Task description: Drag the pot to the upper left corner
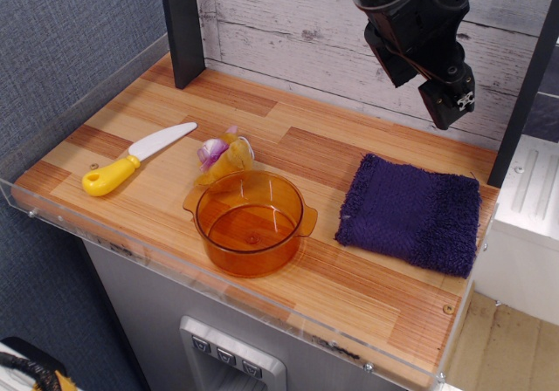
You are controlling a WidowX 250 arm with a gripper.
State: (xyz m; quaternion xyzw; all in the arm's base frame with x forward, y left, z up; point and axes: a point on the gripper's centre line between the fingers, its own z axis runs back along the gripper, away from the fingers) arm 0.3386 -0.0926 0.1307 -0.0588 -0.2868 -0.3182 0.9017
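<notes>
Corner post (182, 24) at 11 o'clock, knife (135, 157) at 9, pot (250, 222) front-center touching a toy lump (225, 154), cloth (410, 213) at 3, gripper (447, 103) up at 1, finger spread unclear; pot probably light, stiff, slick, so hook the rim.

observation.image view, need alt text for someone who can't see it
A translucent amber pot sits near the front edge of a striped wood tabletop, with a small yellow-and-purple toy touching its far side. A yellow-handled white knife lies to the left, a purple cloth to the right. The black gripper hangs above, holding nothing.
</notes>
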